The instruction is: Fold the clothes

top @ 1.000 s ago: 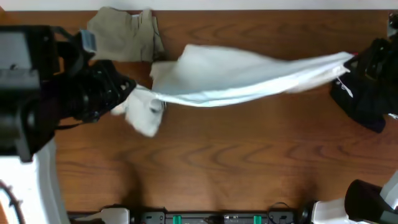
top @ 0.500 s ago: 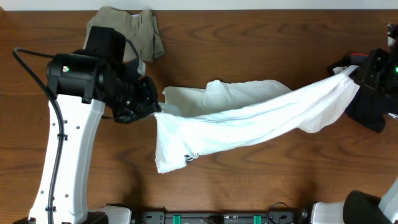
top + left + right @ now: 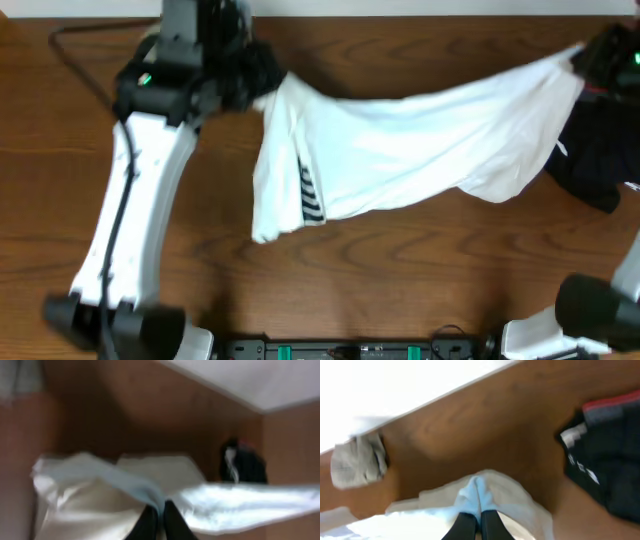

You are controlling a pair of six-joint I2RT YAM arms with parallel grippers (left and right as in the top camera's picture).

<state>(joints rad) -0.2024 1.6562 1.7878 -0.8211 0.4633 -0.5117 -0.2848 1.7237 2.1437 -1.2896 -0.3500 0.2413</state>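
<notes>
From overhead we look straight down on the table [image 3: 400, 270]; both wrist views, from high above it, share the shirt [image 3: 420, 140].

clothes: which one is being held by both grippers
The white T-shirt, stretched between the left gripper and right gripper, both shut on it. The black garment and khaki trousers lie ungripped on the table.

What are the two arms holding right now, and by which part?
Both hold the white T-shirt: the left gripper pinches cloth at one end, the right gripper at the opposite end.
</notes>
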